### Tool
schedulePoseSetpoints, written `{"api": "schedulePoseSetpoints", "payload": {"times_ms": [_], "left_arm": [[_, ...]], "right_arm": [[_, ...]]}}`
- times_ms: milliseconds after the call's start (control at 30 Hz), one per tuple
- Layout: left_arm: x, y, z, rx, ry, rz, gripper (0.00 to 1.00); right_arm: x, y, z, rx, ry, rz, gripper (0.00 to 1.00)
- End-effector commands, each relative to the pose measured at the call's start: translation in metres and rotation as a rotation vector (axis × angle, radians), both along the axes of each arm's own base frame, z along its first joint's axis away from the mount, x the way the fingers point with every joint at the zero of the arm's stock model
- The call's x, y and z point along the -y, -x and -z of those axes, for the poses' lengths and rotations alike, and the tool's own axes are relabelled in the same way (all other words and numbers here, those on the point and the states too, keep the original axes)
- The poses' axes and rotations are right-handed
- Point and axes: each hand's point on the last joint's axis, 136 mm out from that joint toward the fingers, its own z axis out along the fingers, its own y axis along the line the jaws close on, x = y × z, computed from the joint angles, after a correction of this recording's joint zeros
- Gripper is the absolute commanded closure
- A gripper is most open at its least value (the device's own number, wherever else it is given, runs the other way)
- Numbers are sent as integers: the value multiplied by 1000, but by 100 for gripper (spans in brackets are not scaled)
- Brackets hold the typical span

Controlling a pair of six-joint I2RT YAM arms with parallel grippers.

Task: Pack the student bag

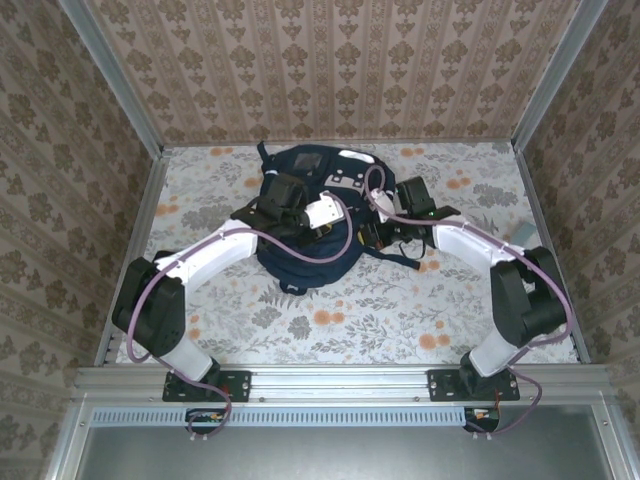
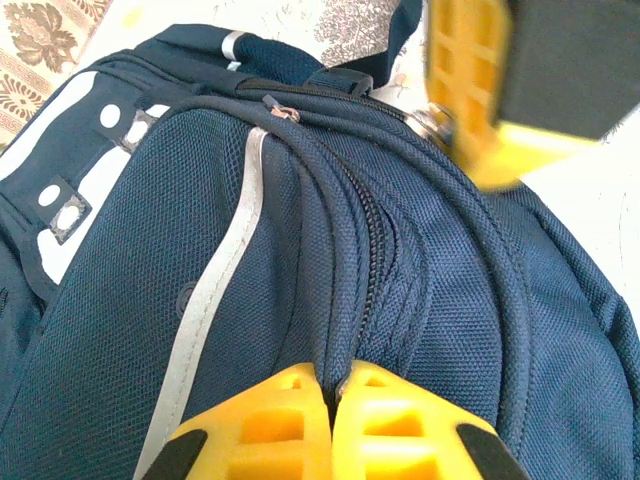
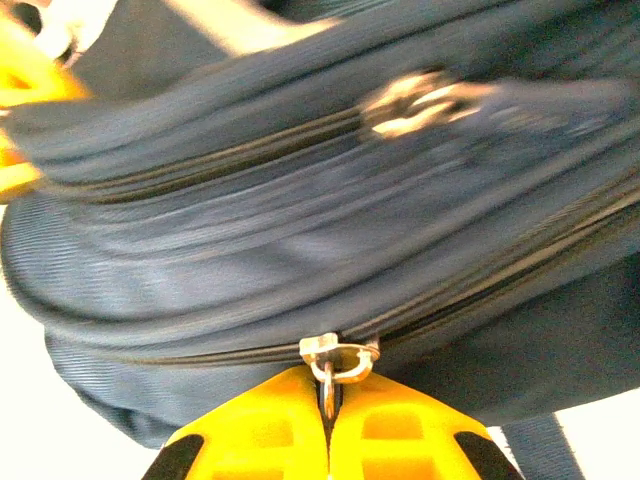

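Wallpaper with a brown damask print closes the cell on three sides, and the table under it has a floral cover. You'll find the bag lying at the middle of the table, pushed a little toward 12 o'clock, with your two arms meeting over it: the left arm comes in from 7 o'clock and the right arm from 4 o'clock.

From your left wrist camera, the left gripper sits at 6 o'clock with its yellow fingers pressed together, pinching a raised ridge of the bag's navy fabric just where a zip runs down into them. A white stripe runs up the panel at 9 o'clock of that zip, and grey-white patches lie farther out toward 10 o'clock.

From your right wrist camera, the right gripper is also at 6 o'clock, closed tight on a metal pull on the lower zip line. The bag above it is blurred; a second pull shows toward 1 o'clock, too smeared to read in detail.
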Motion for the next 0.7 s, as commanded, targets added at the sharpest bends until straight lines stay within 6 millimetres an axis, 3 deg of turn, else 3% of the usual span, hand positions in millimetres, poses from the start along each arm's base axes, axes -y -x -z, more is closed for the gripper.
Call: {"api": "schedulePoseSetpoints", "payload": {"times_ms": [0,200,300,333,433,533,667], "left_arm": [[26,-26,-33,76,149,-78,100],[40,-36,-31,-3,227,-134,99],[37,-38,-35,-45,257,-162,80],[34,-38,-36,-66,267,-164,72],[20,-37,-37,-136,294,-176,52],[5,-28,-40,-206,324,-136,42],[-8,-15,-29,-226,265,-76,38]], "right_arm": [[-27,31,-12,-20,-79,-27,100],[-29,36,-24,20,-167,66,100],[-13,26,-20,39,-132,158,100],[-5,23,-32,66,-149,190,100],[14,14,-43,85,-182,273,100],[31,5,-58,120,-212,337,100],[52,-8,-69,132,-214,400,100]]}}
